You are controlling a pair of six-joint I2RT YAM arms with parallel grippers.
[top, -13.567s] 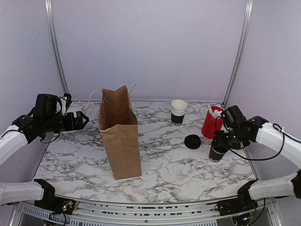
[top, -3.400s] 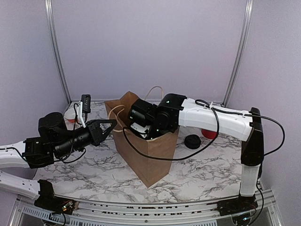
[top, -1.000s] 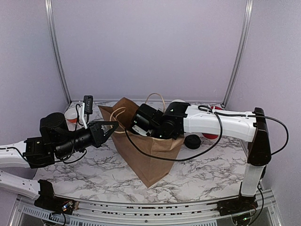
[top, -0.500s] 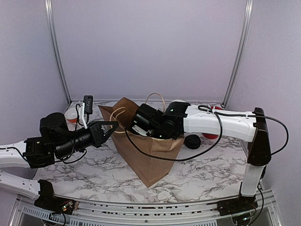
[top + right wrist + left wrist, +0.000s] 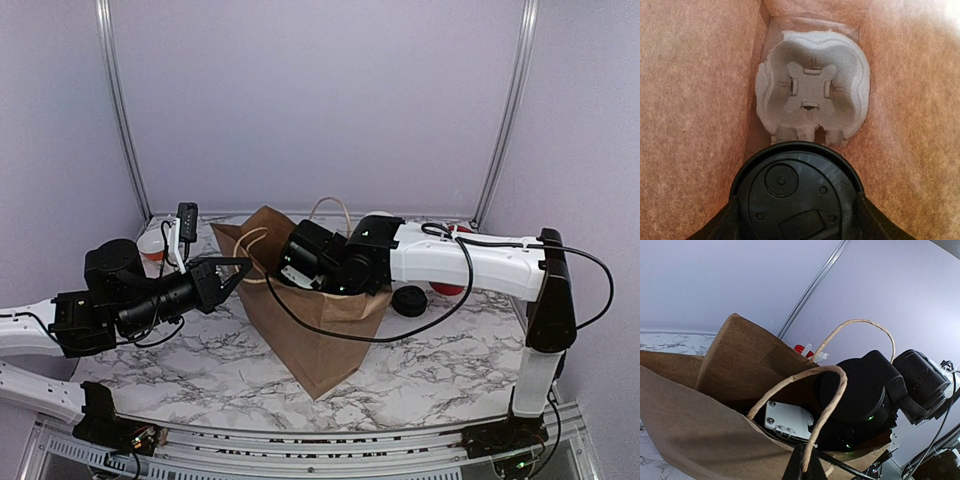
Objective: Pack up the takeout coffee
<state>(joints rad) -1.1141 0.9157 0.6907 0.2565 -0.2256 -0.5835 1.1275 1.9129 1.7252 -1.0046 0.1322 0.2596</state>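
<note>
the paper bag (image 5: 312, 335) is held tipped and open by its twine handle (image 5: 829, 402), pinched in the fully closed left hand (image 5: 802, 469), so that the lidded takeout coffee (image 5: 795, 192), clasped in the widely spread right hand (image 5: 796, 222) deep inside, can be set into the pulp carrier (image 5: 812, 95) just beyond that hand.

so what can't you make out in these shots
- small black paper cup body: right wrist view, under its round black plastic lid; top view, inside the brown paper bag
- right gripper: top view, down in that bag
- red cylinder tub: top view, mostly behind right arm
- left gripper: left wrist view, cut by bottom edge
</note>
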